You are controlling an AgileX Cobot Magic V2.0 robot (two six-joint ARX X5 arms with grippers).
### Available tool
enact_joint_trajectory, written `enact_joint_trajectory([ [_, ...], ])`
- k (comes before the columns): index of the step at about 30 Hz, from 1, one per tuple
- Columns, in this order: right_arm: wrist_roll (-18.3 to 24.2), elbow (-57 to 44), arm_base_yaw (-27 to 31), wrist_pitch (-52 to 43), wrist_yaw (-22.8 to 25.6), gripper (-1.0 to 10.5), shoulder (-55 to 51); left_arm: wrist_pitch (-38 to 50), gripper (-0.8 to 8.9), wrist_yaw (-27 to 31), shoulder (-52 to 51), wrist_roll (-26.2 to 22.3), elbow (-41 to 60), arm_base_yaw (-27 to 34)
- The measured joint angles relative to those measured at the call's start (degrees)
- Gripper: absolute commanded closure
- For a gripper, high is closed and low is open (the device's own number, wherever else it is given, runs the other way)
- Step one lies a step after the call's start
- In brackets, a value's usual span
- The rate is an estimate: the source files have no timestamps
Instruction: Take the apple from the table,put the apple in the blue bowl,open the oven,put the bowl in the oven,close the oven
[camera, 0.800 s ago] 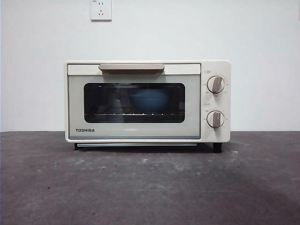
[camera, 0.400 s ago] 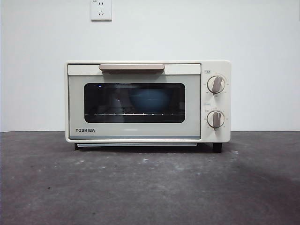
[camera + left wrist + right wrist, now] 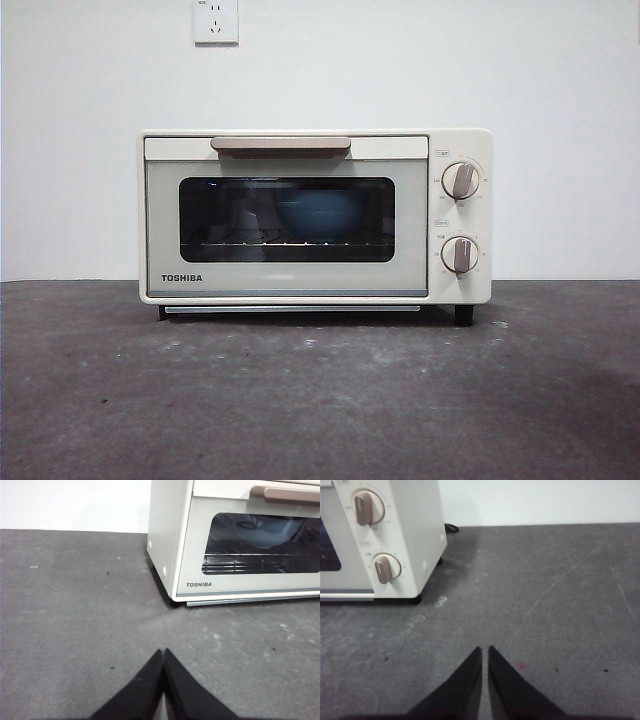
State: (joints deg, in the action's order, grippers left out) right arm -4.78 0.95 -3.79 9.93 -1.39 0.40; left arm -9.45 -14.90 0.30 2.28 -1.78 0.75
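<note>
We see the oven (image 3: pixel 315 215) standing at the far middle of the table (image 3: pixel 320 400) with its door shut, its taupe handle (image 3: pixel 280 146) across the top and two knobs (image 3: pixel 460 181) stacked on its right. Through the dark glass the blue bowl (image 3: pixel 318 213) sits on the wire rack (image 3: pixel 290 243); the apple does not show through the window. A wall socket (image 3: pixel 215 20) hangs above on the white wall. Only the wrist views show the arms: the left gripper (image 3: pixel 164 652) hovers over bare table to the near left of the oven, jaws pressed together on nothing — the right gripper (image 3: pixel 484 650) hovers to its near right, jaws all but closed, a thin slit between them, empty.
</note>
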Motion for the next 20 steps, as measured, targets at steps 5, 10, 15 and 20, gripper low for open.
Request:
enact_joint_trajectory([
  [5,-0.7,0.0,0.0,-0.1,0.0,9.4,0.0,0.0,8.06,0.0,0.0,0.0,0.0,0.0],
  [10,-1.1,0.0,0.0,-0.3,0.0,9.4,0.0,0.0,8.06,0.0,0.0,0.0,0.0,0.0],
  [15,-1.3,0.0,0.0,-0.3,0.0,9.4,0.0,0.0,8.06,0.0,0.0,0.0,0.0,0.0],
  [20,-1.3,0.0,0.0,-0.3,0.0,9.4,0.0,0.0,8.06,0.0,0.0,0.0,0.0,0.0],
])
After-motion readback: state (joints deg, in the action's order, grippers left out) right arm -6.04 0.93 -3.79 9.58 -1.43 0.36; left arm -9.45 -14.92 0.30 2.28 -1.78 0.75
